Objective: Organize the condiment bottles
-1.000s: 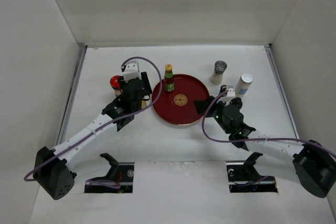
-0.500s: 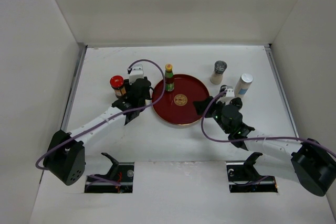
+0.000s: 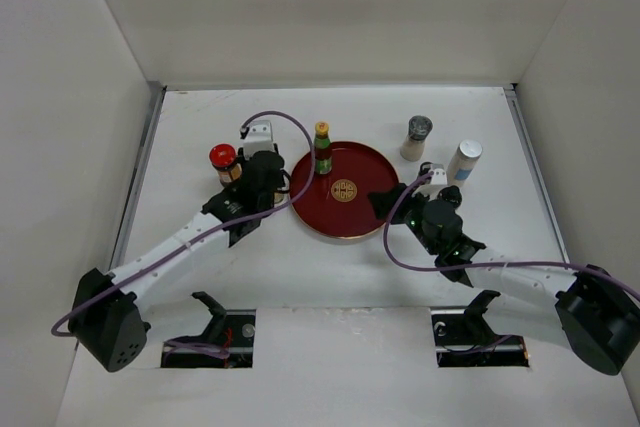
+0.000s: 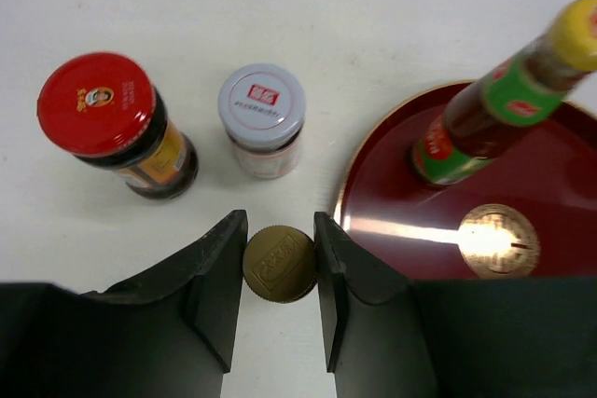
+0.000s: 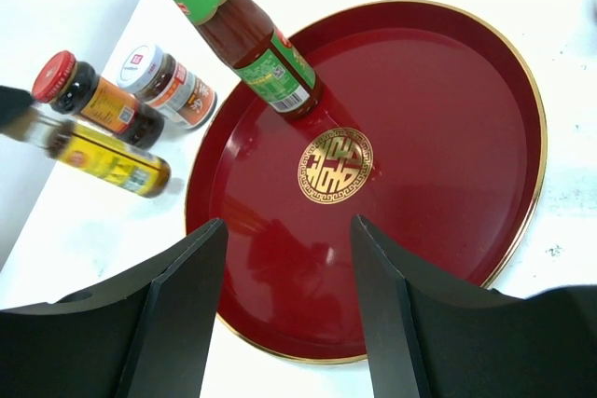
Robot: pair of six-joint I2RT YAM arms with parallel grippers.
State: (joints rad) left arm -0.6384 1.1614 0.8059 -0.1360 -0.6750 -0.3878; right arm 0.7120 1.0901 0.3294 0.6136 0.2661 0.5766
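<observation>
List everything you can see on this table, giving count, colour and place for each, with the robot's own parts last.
tray: one, dark red with a gold emblem, table centre
slim bottle: one, yellow cap and green label, upright in the tray's far left
red-lidded jar: one, dark, left of the tray
pale-lidded jar: one, grey-white lid, between the red-lidded jar and the tray
gold-capped bottle: one, yellow label, just off the tray's left
shaker: one, grey cap, beyond the tray's right
white cylinder: one, grey cap, right of the shaker
left fingers: two, black, shut on the gold-capped bottle
right fingers: two, black, apart over the tray's right side, holding nothing
</observation>
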